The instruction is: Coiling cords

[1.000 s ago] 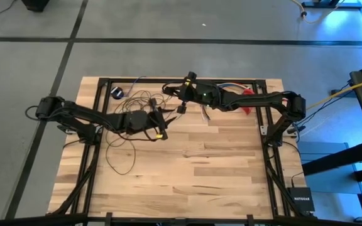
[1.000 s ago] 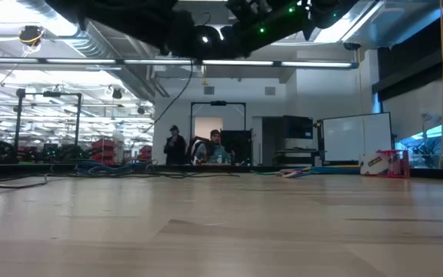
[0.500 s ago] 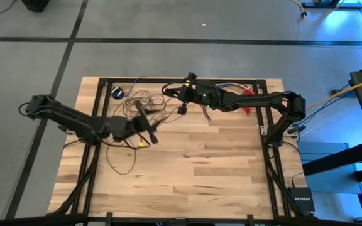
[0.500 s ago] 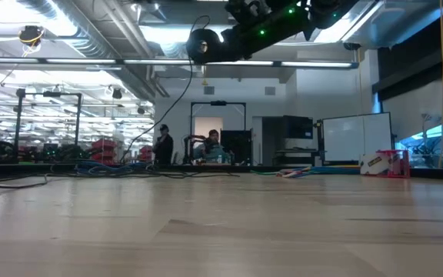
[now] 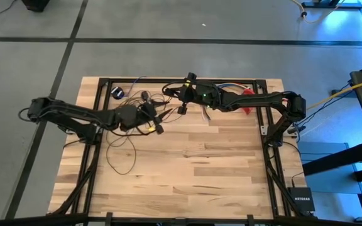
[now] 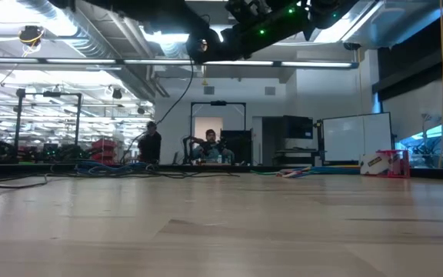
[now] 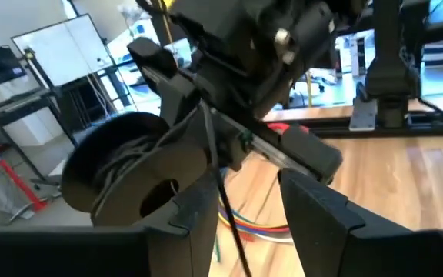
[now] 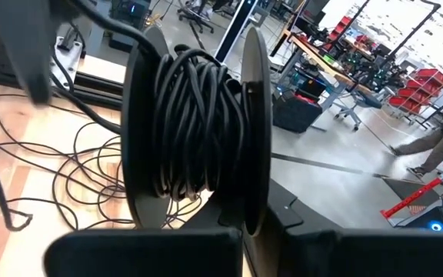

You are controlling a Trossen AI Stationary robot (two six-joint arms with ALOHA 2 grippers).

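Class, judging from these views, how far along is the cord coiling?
Done: many turns of cord sit on the spool, clamped in the right gripper. In hand: a strand runs between the left gripper's open fingers toward the spool. Left: loose loops lie on the table.

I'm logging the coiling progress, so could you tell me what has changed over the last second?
The left gripper swung back toward its own side of the table, then returned toward the spool, with the cord running between its open fingers. The right gripper stayed shut on the spool at the table's far edge. The loose loops on the table look unchanged.
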